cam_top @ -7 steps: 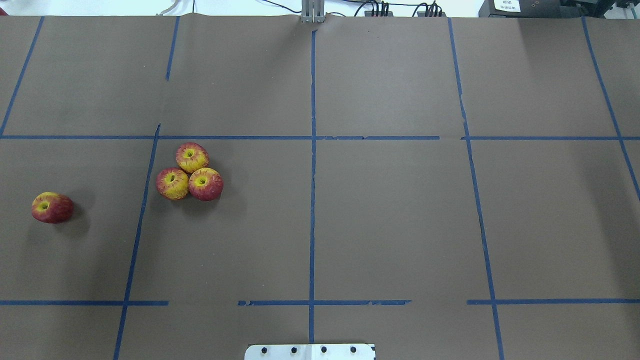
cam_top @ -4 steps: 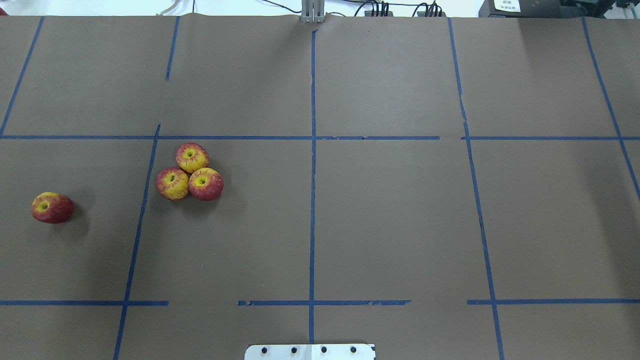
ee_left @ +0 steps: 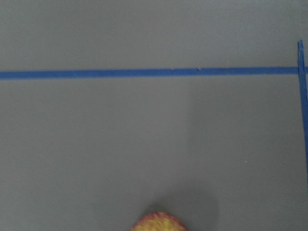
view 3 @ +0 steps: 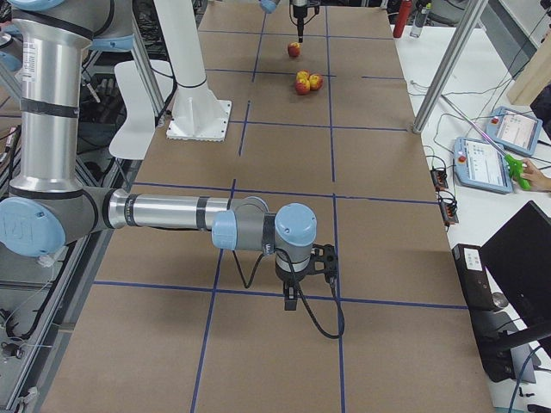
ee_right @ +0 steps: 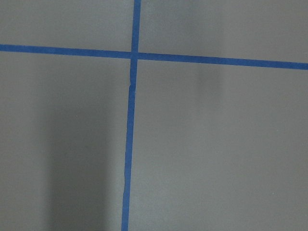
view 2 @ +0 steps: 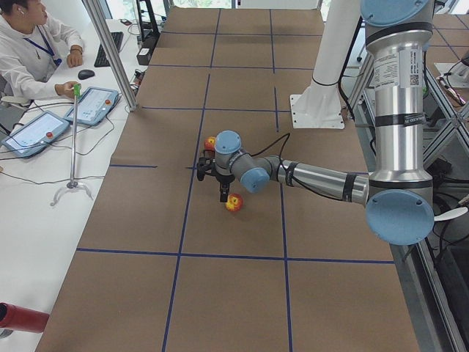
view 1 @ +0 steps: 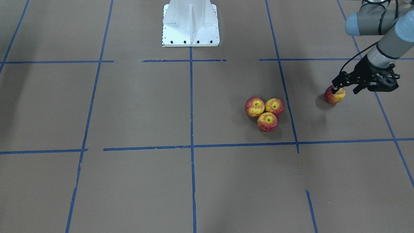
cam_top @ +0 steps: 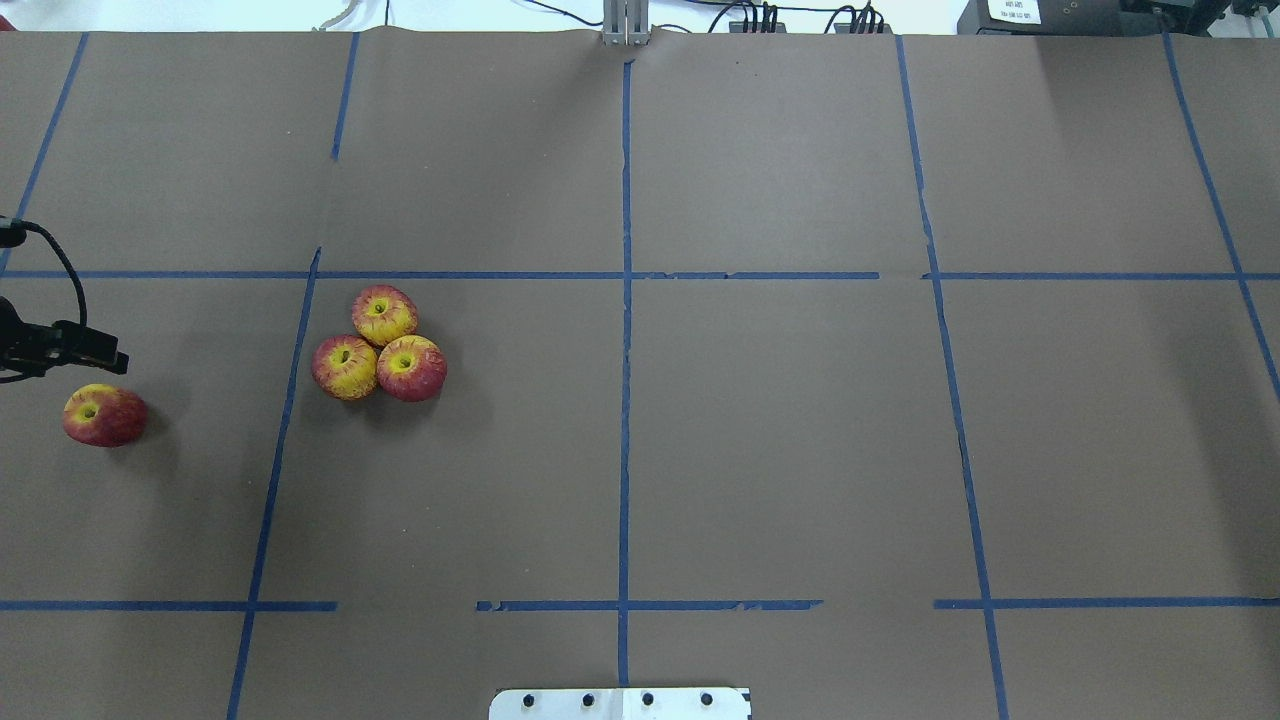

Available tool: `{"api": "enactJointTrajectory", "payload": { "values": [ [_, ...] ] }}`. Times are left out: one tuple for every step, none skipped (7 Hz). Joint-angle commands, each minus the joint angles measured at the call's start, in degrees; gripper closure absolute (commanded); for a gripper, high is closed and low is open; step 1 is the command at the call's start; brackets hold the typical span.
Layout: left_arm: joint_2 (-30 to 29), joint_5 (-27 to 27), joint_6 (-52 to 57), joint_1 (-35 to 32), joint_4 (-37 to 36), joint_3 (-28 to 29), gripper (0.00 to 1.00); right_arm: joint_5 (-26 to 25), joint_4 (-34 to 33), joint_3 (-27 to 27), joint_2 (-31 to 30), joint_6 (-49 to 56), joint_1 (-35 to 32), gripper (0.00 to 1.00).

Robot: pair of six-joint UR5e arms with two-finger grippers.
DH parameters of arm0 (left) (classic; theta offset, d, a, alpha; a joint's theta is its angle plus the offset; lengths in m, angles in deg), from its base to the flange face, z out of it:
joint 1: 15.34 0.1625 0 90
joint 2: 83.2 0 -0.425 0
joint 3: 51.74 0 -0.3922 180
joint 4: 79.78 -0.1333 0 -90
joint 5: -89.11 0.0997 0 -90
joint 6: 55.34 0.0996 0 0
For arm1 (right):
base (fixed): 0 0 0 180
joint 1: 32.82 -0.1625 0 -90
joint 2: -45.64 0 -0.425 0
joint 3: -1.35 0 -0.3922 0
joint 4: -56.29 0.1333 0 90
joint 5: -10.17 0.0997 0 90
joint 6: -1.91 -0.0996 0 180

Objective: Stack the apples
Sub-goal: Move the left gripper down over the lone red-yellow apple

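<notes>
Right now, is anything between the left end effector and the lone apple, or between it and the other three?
Nothing visible. The left end effector hangs close to the lone apple; only bare table and flat tape lie between it and the three clustered apples.

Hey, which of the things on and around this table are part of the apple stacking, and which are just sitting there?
For the job:
three clustered apples
lone apple
left gripper, close by the lone apple

Just there:
white base pedestal
blue tape lines
operators' tablets on the side desk
</notes>
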Motion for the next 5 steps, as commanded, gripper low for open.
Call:
{"api": "enactJointTrajectory", "payload": {
  "values": [
    [1.72,5.63,-5.22,5.23,0.33,-0.78,0.0,0.0,0.0,0.0,0.0,-0.04,0.0,0.0],
    [2.52,6.07,-5.13,5.24,0.33,-0.96,0.0,0.0,0.0,0.0,0.0,-0.04,0.0,0.0],
    [3.22,6.95,-4.69,5.06,0.42,-1.13,0.0,0.0,0.0,0.0,0.0,0.05,0.0,0.0],
    [3.4,7.82,-3.38,5.15,0.68,-0.26,0.0,0.0,0.0,0.0,0.0,0.05,0.0,0.0],
    [3.41,7.83,-3.54,5.24,1.72,-0.25,0.0,0.0,0.0,0.0,0.0,-0.04,0.0,0.0]
  ]
}}
